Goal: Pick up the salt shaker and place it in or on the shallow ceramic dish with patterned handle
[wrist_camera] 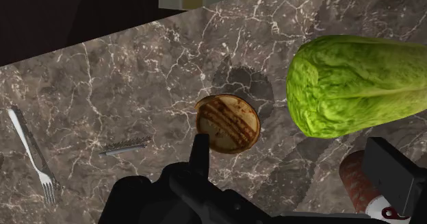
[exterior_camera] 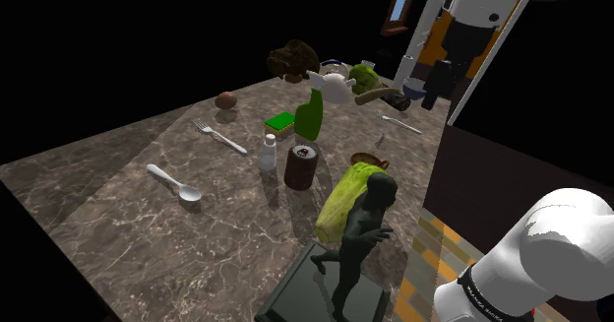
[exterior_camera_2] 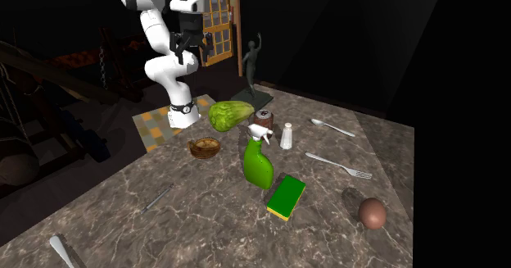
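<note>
The fingers hang high above the counter, spread apart with nothing between them. Directly under them sits the dish, small, shallow and brown, and just beside it lies the lettuce. Past the lettuce stands the can, and the shaker is upright on the counter just beside the can, on its side away from the arm. The spray bottle is near both, and the fork lies farther out. The shaker is untouched, so the grasp is all still to do, and the fingers are over the goal rather than over the shaker. As I judge it, the main danger is the can: it stands so close that a finger coming down on that side could strike it and shove it into the shaker. The shaker looks slim and tall, so a glancing touch or an off-centre pinch might tip it. On the carry back, a low path could clip the can or lettuce. The dish is small, and a shaker set on its rim could topple off.
</note>
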Controlling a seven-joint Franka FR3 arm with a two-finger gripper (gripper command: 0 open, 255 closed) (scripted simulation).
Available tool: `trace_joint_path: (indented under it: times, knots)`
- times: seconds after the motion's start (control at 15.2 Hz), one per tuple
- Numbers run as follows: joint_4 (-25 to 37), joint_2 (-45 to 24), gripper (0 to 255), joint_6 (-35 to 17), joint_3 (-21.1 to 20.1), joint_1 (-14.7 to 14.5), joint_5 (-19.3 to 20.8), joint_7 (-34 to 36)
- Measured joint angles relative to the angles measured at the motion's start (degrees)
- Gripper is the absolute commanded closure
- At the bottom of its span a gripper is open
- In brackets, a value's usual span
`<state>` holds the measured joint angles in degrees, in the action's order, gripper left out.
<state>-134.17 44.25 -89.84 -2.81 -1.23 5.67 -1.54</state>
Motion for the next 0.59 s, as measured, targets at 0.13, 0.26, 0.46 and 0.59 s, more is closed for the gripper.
trace_joint_path:
  times: [0.13,0.26,0.46,0.59]
  knots:
    - [-0.1,-0.6,0,-0.6,-0.3,-0.1,-0.4,0.5]
    - [-0.3,-2.6,0,-2.8,-1.2,-0.3,-1.5,2.3]
    - [-0.6,-6.6,0,-7.1,-2.7,-0.6,-3.2,5.2]
    - [0.7,-10.7,0,-9.9,-4.0,-0.8,-4.4,7.5]
